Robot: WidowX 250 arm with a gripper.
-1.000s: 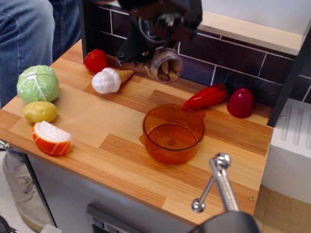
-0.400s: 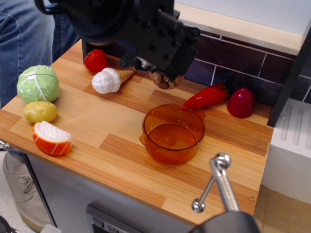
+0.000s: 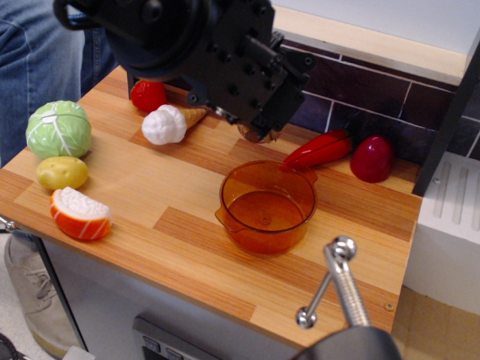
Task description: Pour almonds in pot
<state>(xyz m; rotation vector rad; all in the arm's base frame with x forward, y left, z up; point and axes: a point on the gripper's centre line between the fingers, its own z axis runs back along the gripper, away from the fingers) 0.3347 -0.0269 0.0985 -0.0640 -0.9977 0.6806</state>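
- Above the bench [image 3: 187, 247], the black tool [image 3: 255, 129] tilts over the orange pot [image 3: 267, 206].
- Almonds [image 3: 253, 133] barely show; grip state unclear.
- No writing readable.

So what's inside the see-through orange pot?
Nothing: the translucent orange plastic pot shows only its bare bottom. The jar of almonds peeks from under the black pincer above; its contents are mostly hidden.

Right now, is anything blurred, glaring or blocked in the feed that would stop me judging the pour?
In observation.image, the pot is sharp and evenly lit, with faint glints on its rim. The dark gripper hides nearly all of the almonds jar. The metal handle in the foreground is sharp, its ridges clear.
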